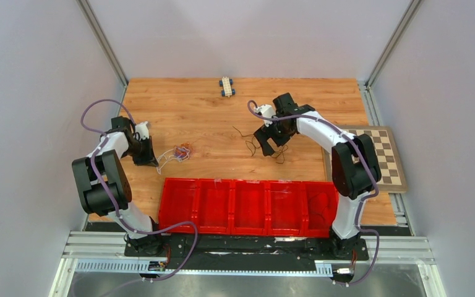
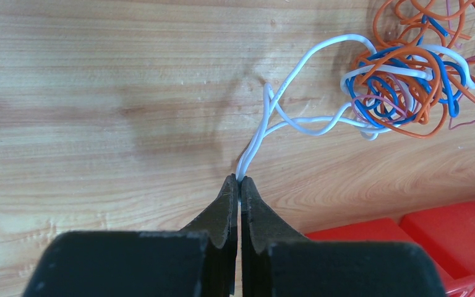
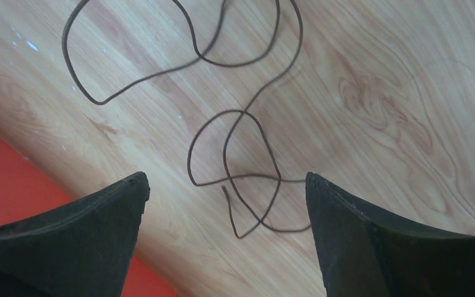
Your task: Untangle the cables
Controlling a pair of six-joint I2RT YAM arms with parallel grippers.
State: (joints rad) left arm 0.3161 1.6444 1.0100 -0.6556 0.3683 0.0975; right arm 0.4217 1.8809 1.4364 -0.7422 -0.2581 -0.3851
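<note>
A small knot of orange, blue, white and pinkish cables lies on the wooden table left of centre; it fills the upper right of the left wrist view. My left gripper is shut on a white cable that runs from the knot to its tips. A separate thin black cable lies loose in loops on the table, also in the right wrist view. My right gripper is open and empty, just above the black cable, one finger on each side.
A red tray with several compartments runs along the near side of the table; its corners show in both wrist views. A chessboard lies at the right. A small toy car sits at the far edge.
</note>
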